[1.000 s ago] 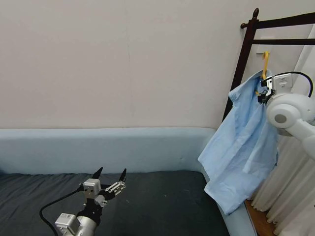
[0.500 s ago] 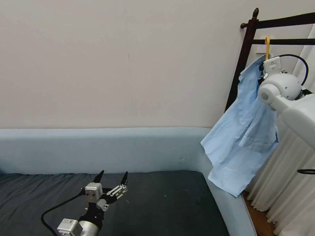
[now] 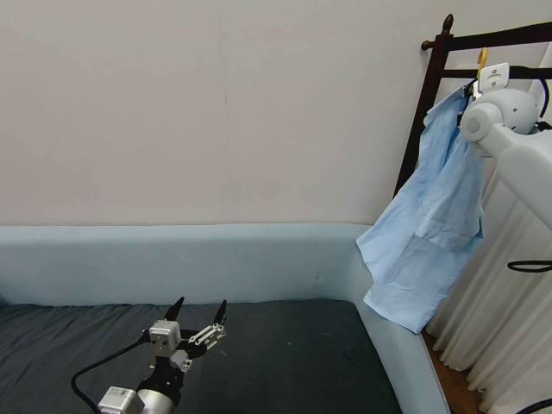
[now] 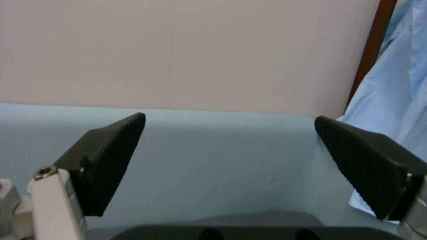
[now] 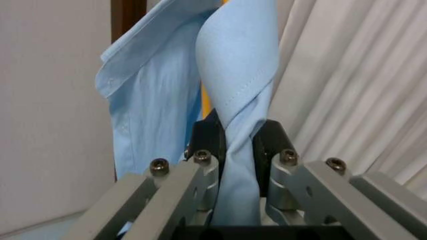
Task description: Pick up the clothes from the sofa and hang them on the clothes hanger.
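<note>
- While the right hand (image 3: 473, 84) holds the light blue shirt (image 3: 431, 224) up at the dark wooden rack (image 3: 429, 103), the yellow hanger (image 3: 481, 57) sits just by the upper rail; cannot tell if it is hooked on.
- Shirt is off the sofa (image 3: 172, 259); hooking on and letting go look left to do.
- Left hand (image 3: 198, 306) hangs idle low over the dark seat cushion (image 3: 285, 345), fingers spread wide, empty.
- Right wrist view gives what the head view hides: pads (image 5: 207, 135) pinched on a twisted fold of shirt, curtain (image 5: 347, 90) behind.
</note>
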{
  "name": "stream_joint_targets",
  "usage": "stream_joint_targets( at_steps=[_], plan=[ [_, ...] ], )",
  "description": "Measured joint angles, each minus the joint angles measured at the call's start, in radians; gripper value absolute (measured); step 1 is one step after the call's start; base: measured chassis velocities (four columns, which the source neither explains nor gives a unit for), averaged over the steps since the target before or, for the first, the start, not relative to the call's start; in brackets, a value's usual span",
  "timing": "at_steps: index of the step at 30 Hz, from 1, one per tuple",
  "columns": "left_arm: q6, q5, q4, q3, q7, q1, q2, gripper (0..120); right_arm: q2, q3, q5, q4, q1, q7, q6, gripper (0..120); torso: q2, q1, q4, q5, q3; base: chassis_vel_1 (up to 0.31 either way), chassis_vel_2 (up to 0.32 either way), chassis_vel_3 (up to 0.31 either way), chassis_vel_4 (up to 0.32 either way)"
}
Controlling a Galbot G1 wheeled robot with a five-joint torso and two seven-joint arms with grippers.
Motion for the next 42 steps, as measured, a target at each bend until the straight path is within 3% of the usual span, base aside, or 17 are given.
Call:
stream_joint_targets(
  at_steps=[6,11,18,23,25,28,29,32,33,34,35,36,37,39,40,42],
  plan=[
    [0.001,0.026,0.000,-0.013,0.000,0.011,0.000,100,0.016,0.022,0.030,-0.037,-0.012,0.018,0.000,8,0.000,0.000,0.0003,-0.0003,0.000,0.000,0.000,0.000,0.000],
    [-0.003,0.035,-0.001,-0.013,0.001,0.025,-0.007,100,-0.014,0.039,0.019,0.002,-0.041,-0.048,0.001,8,0.000,0.000,-0.0003,-0.0003,0.000,0.000,0.000,0.000,0.000],
    [-0.004,0.054,-0.001,-0.009,0.004,0.036,-0.010,100,-0.096,0.082,-0.076,0.161,-0.126,-0.139,0.015,32,0.000,0.000,0.0001,0.0000,0.000,0.000,0.000,0.000,0.000],
    [-0.008,0.065,0.005,-0.009,0.005,0.049,-0.013,100,-0.182,0.102,-0.134,0.298,-0.180,-0.235,0.127,48,0.000,0.000,-0.0002,0.0000,0.000,0.000,0.000,0.000,0.000],
    [-0.021,0.083,0.013,-0.010,0.010,0.056,-0.019,100,-0.226,0.137,-0.152,0.373,-0.220,-0.263,0.226,56,0.000,0.000,0.0000,-0.0003,0.000,0.000,0.000,0.000,0.000],
    [-0.054,0.124,0.032,-0.016,0.025,0.078,-0.034,100,-0.337,0.341,-0.115,0.575,-0.401,-0.306,0.322,72,0.000,0.000,0.0003,0.0001,0.000,0.000,0.000,0.000,0.000],
    [-0.054,0.124,0.032,-0.016,0.025,0.078,-0.034,100,-0.337,0.341,-0.115,0.575,-0.401,-0.306,0.322,72,0.000,0.000,0.0003,0.0001,0.000,0.000,0.000,0.000,0.000],
    [-0.093,0.145,0.061,-0.021,0.043,0.109,-0.070,100,-0.419,0.581,-0.099,0.781,-0.699,-0.320,0.416,84,0.001,-0.001,-0.0012,-0.0005,-0.001,0.000,0.000,0.000,0.000],
    [-0.093,0.145,0.061,-0.021,0.043,0.109,-0.070,100,-0.419,0.581,-0.099,0.781,-0.699,-0.320,0.416,84,0.001,-0.001,-0.0012,-0.0005,-0.001,0.000,0.000,0.000,0.000],
    [-0.123,0.146,0.088,-0.026,0.046,0.119,-0.098,100,-0.418,0.729,-0.110,0.850,-0.856,-0.325,0.455,88,0.000,0.000,-0.0006,0.0008,0.000,0.000,0.000,0.000,0.000],
    [-0.142,0.152,0.106,-0.032,0.048,0.125,-0.118,100,-0.407,0.813,-0.117,0.883,-0.939,-0.326,0.470,94,0.000,0.000,-0.0005,0.0005,0.000,0.000,0.000,0.000,0.000],
    [-0.179,0.178,0.141,-0.051,0.060,0.143,-0.161,100,-0.356,0.947,-0.134,0.954,-1.118,-0.326,0.495,98,0.001,-0.001,-0.0006,-0.0023,-0.001,0.000,0.000,0.000,0.000],
    [-0.179,0.178,0.141,-0.051,0.060,0.143,-0.161,100,-0.356,0.947,-0.134,0.954,-1.118,-0.326,0.495,98,0.001,-0.001,-0.0006,-0.0023,-0.001,0.000,0.000,0.000,0.000],
    [-0.224,0.207,0.177,-0.073,0.085,0.179,-0.213,100,-0.210,1.087,-0.260,1.050,-1.431,-0.379,0.547,100,0.000,0.000,0.0009,0.0014,0.000,0.029,0.012,0.002,0.000],
    [-0.224,0.207,0.177,-0.073,0.085,0.179,-0.213,100,-0.210,1.087,-0.260,1.050,-1.431,-0.379,0.547,100,0.000,0.000,0.0009,0.0014,0.000,0.059,0.024,0.003,-0.001],
    [-0.256,0.215,0.194,-0.084,0.110,0.216,-0.243,100,-0.085,1.139,-0.460,1.084,-1.671,-0.474,0.635,100,0.000,0.000,0.0008,-0.0004,0.000,0.029,0.016,0.014,0.009]
  ],
)
